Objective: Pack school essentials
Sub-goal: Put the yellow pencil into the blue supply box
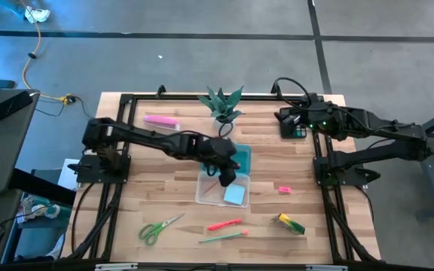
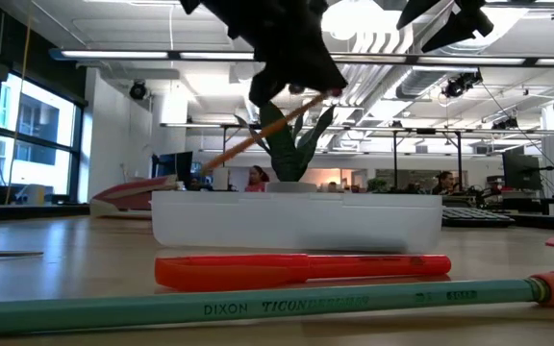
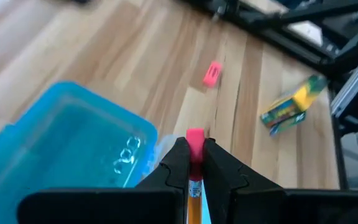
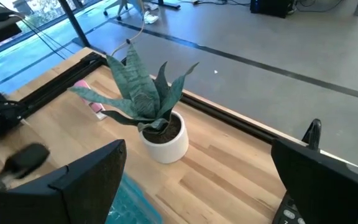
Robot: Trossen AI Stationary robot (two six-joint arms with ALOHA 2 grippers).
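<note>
a: orange pencil [image 3: 194, 198] first — we've got it pinched between the left gripper [image 1: 225, 175] fingers, pressed together on its shaft just below the pink eraser tip, hanging tilted over the clear box [image 2: 296, 219] in mid-table.

b: so the step, as we judge it, is the drop. how do we do it well?

a: we bring the low end down inside the box wall before we let go, and lay the pencil along the box's long side so it doesn't bridge the rim. the light-blue note pad [image 1: 236, 196] already lies in the box's near end, so we aim beside it or flat on top.

b: and what's nearest the table's front edge?

a: green pencil [image 1: 222, 237] and pink-red pen [image 1: 224, 224], with green-handled scissors [image 1: 157, 229] to their left and yellow-green block [image 1: 291, 223] to their right. tiny pink eraser [image 1: 284, 190] sits a bit further back.

b: past the box?

a: blue lid [image 3: 55, 149] touching it, then the potted plant [image 4: 148, 109]. the right gripper [image 4: 197, 180] waits at the far right with its fingers spread wide, holding nothing.
</note>
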